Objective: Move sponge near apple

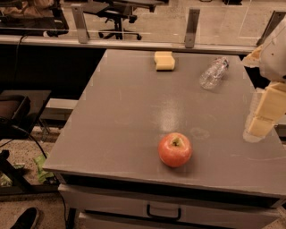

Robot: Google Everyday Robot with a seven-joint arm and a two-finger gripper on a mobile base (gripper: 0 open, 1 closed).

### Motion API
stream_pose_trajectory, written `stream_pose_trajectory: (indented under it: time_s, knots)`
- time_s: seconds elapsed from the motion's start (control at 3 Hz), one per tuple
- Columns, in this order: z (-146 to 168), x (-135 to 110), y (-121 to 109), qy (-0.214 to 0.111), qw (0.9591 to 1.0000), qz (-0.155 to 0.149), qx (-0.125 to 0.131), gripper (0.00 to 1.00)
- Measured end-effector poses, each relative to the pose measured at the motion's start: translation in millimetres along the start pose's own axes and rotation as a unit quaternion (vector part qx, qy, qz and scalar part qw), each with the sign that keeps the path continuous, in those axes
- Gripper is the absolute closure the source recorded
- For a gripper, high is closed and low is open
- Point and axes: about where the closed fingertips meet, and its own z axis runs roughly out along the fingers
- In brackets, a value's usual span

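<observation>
The sponge (164, 61), a pale yellow foam block, lies at the far edge of the grey table (120, 120), near its middle. The red apple (175, 150) with a yellowish-green stem patch sits near the table's front edge, well apart from the sponge. My gripper (264, 117) hangs at the right edge of the view, above the table's right side, with pale yellow blocky fingers (260, 125). It is far from the sponge and holds nothing that shows.
A clear plastic bottle (213, 72) lies on its side at the far right of the table. A drawer handle (163, 212) shows below the front edge. A glass partition (134, 22) and an office chair (117, 13) stand behind. A shoe (24, 219) is at bottom left.
</observation>
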Motion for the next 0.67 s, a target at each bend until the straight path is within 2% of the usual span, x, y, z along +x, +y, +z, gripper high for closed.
stream_pose_trajectory:
  time_s: [0.33, 0.67]
  knots:
    - [0.0, 0.0, 0.0, 0.0, 1.0, 0.0, 0.0, 0.0]
    - [7.5, -12.2, -17.5, -0.011, 0.9999, 0.005, -0.005, 0.0]
